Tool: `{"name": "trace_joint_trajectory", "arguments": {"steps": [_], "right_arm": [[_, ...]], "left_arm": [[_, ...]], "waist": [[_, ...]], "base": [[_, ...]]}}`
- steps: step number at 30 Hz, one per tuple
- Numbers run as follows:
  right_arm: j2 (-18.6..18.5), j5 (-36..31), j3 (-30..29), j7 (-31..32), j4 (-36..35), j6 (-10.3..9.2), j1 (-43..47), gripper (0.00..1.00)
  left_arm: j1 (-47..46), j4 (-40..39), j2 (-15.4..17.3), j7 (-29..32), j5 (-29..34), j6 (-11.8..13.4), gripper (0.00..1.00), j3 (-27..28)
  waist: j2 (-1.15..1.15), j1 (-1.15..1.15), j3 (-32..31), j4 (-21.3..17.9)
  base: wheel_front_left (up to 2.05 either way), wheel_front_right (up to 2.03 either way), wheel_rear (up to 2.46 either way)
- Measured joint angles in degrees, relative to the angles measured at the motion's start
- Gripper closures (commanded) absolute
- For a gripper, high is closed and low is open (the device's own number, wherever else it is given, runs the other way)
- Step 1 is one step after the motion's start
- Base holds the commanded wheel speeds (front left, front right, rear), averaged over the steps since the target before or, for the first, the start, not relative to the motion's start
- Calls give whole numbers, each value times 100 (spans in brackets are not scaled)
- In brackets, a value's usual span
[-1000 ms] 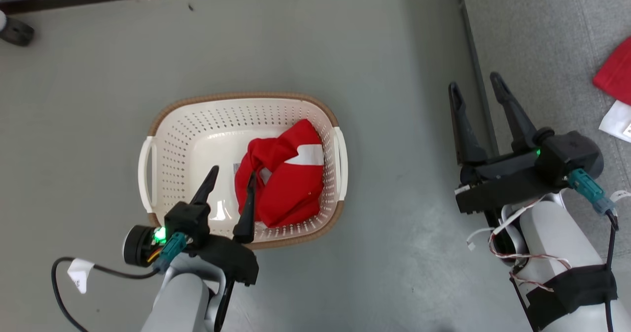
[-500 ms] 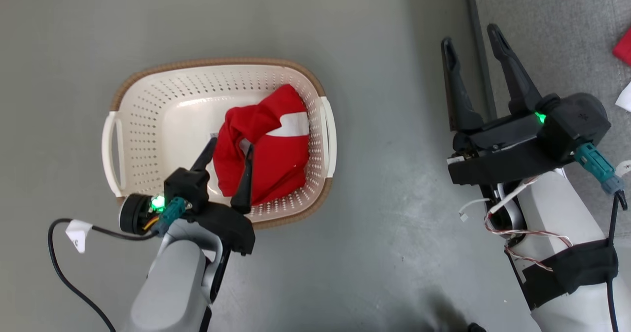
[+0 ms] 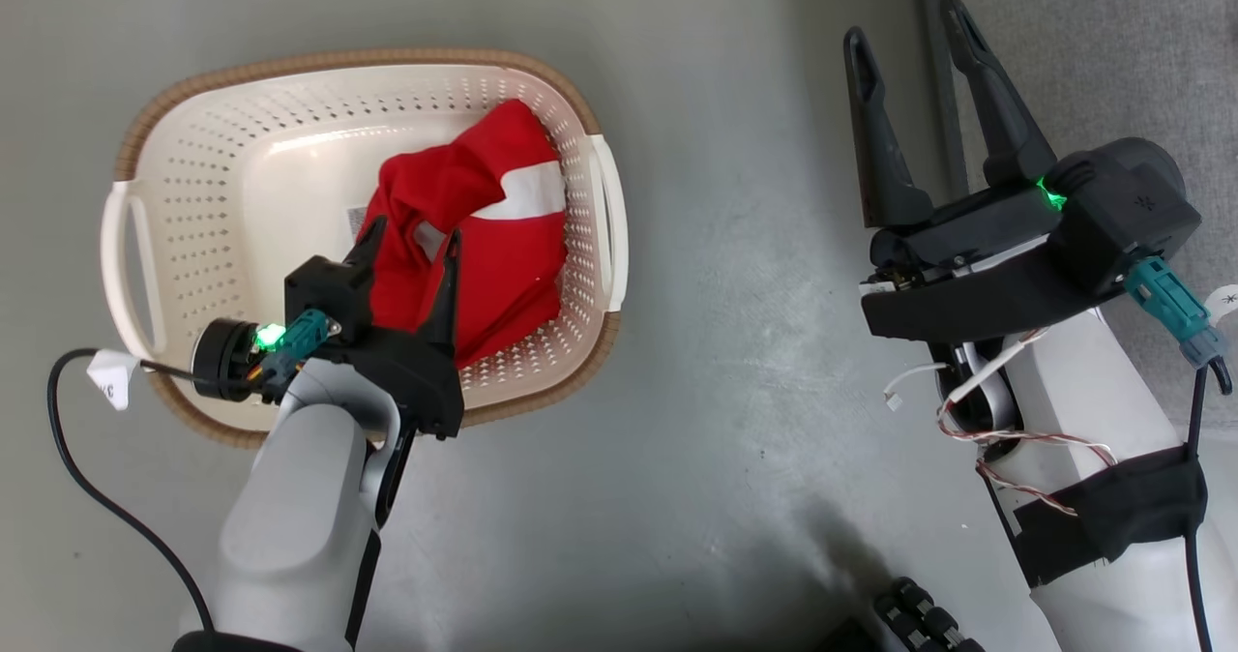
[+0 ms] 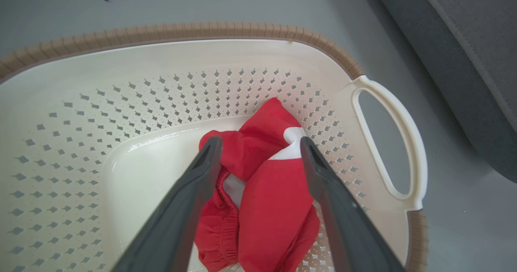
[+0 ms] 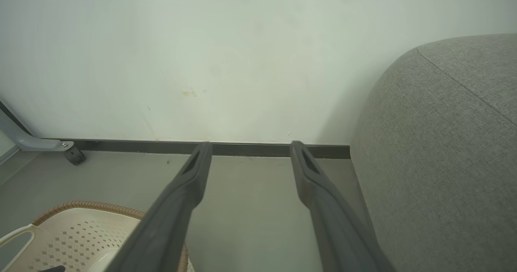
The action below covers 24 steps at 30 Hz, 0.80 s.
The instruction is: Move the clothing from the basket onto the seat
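While my left claw [image 3: 414, 229] is hanging wide open over the clothing [image 3: 484, 236], with its fingers straddling the red heap in the right half of the basket [image 3: 338, 57], I'm guessing I'm at the reach-and-grab step, nothing gripped yet. Next I'm needing to drop lower, pinch a decent fold, lift it clear and swing it over to the seat [image 3: 1083, 43]. My right claw [image 3: 901, 18] is idling open and empty by the seat's edge. The sticker [image 3: 356, 217] on the basket floor is looking too small to read.
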Motion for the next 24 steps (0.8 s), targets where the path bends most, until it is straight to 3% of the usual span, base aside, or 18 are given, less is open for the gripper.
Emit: {"name": "trace_joint_trajectory", "arguments": {"steps": [24], "right_arm": [[29,85,144,0,-163,-96,-254,0]], "left_arm": [[-992,1155,129,894,-213,-143,0,0]], "waist": [[-1,0,713,-369]], "base": [[0,0,0]]}}
